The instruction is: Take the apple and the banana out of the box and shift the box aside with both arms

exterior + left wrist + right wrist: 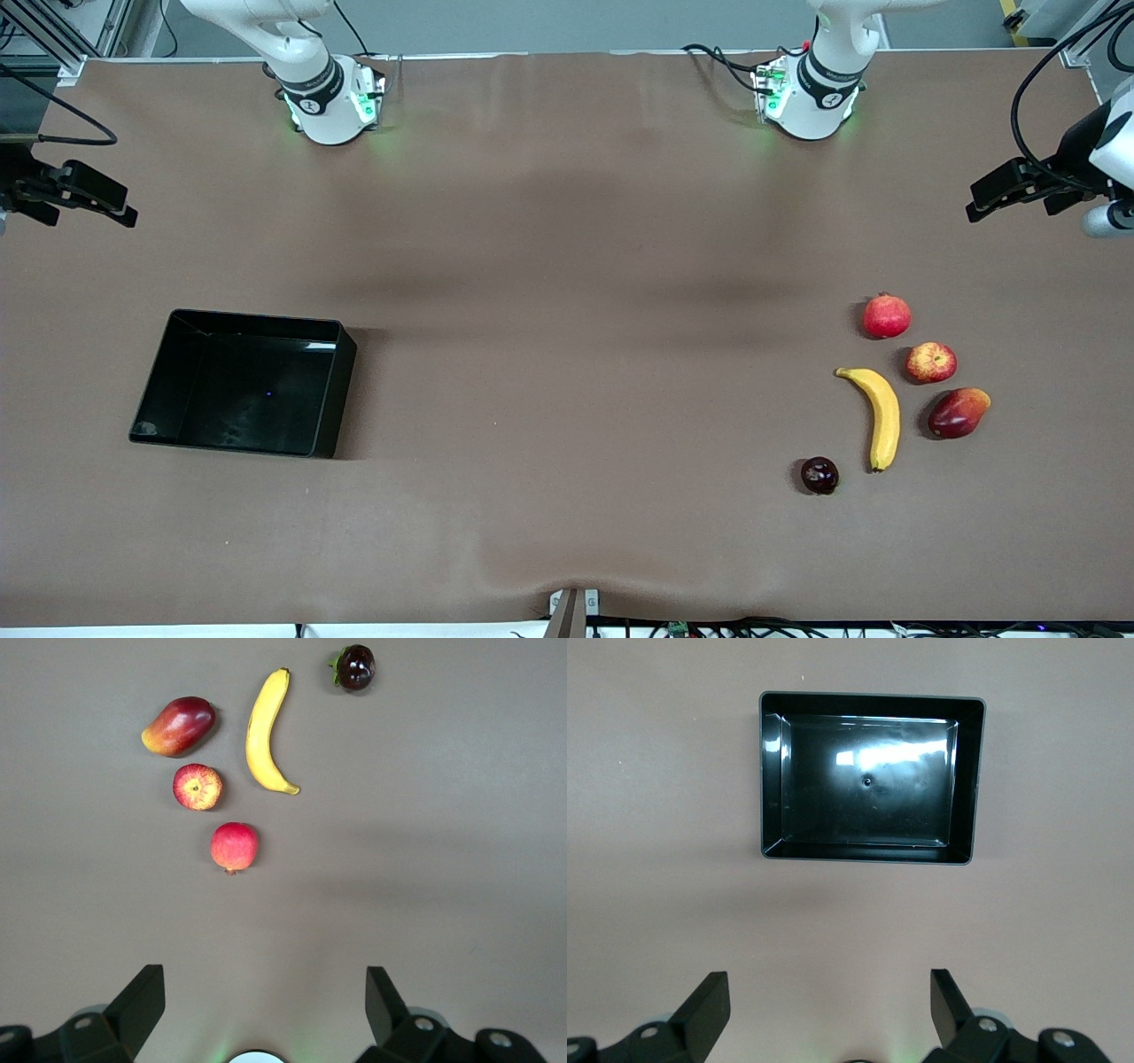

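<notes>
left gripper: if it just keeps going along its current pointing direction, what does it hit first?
Probably the bare table. The left gripper hangs open, fingers spread, over cloth. The pomegranate is the closest fruit in the left wrist view, but whether it lies on that line is unclear.

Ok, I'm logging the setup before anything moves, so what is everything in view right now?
tray: one, black, empty, on the table toward the right arm's end
banana: one, yellow, toward the left arm's end, among the other fruit
apple: one, red with yellow streaks, beside the banana
pomegranate: one, red, farthest of the fruit from the front camera
mango: one, red and orange, beside the banana
plum: one, dark purple, nearest the front camera
table: one, brown
left gripper: black, open, empty, raised near the fruit
right gripper: black, open, empty, raised near the tray
</notes>
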